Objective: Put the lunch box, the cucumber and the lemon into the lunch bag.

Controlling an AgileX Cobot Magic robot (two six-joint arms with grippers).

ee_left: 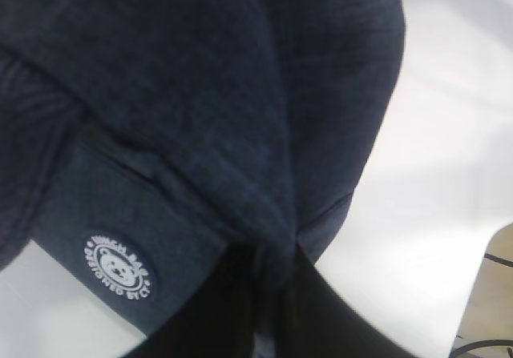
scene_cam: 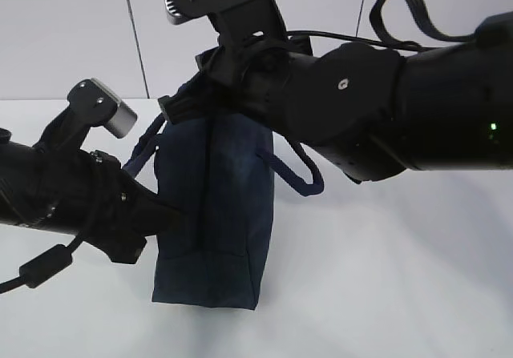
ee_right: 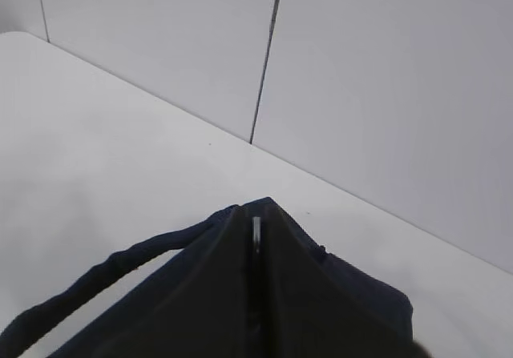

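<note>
The dark navy lunch bag [scene_cam: 212,214] stands upright on the white table. My left gripper [scene_cam: 172,214] is shut on a fold of the bag's side fabric, and in the left wrist view [ee_left: 272,294] cloth is pinched between the dark fingers, next to the white round logo [ee_left: 119,266]. My right gripper [scene_cam: 183,106] is at the middle of the bag's top. In the right wrist view it [ee_right: 256,242] is shut at the bag's top edge. The lunch box, cucumber and lemon are out of view.
A loop handle [scene_cam: 298,170] hangs off the bag's right side, and another [ee_right: 96,282] droops to the left in the right wrist view. The white table [scene_cam: 385,278] runs back to a grey panelled wall [scene_cam: 80,30]. The table's edge [ee_left: 489,254] shows in the left wrist view.
</note>
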